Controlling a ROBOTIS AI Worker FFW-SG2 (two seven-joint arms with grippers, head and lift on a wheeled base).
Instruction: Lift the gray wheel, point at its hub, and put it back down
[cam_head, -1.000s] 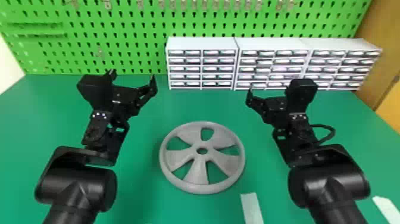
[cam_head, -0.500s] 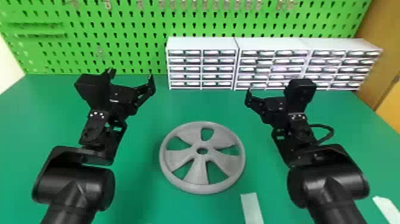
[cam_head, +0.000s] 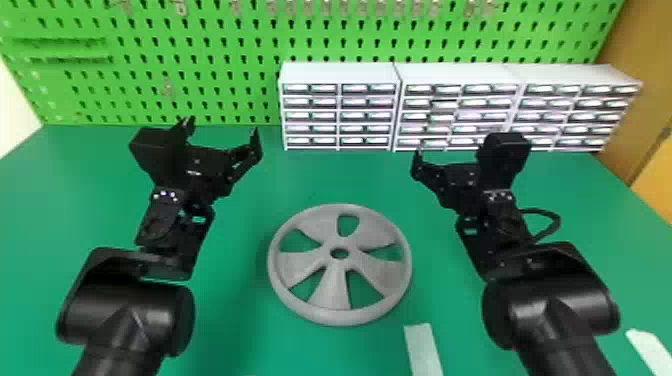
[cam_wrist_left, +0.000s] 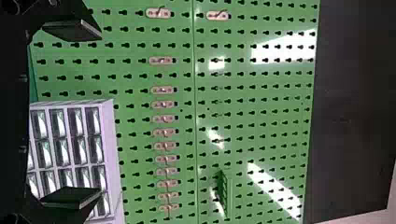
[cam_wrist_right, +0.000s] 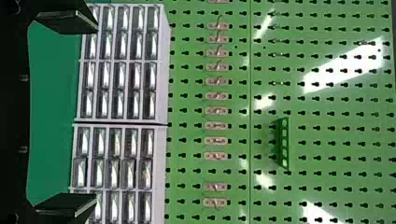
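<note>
The gray wheel lies flat on the green table, its hub a small round hole at the centre. My left gripper is held to the left of the wheel and farther back, open and holding nothing. In its own wrist view the left gripper has its two fingers wide apart. On the other side, my right gripper stands to the right of the wheel and behind it, apart from it. The right wrist view shows the right gripper open, nothing between its fingers.
White drawer cabinets line the table's back right, before a green pegboard with hooks. A pale strip lies on the table near the front, right of the wheel; another strip is at the far right.
My left arm has not moved, and its gripper stays open. The right arm has not moved either. The wheel is where it was.
</note>
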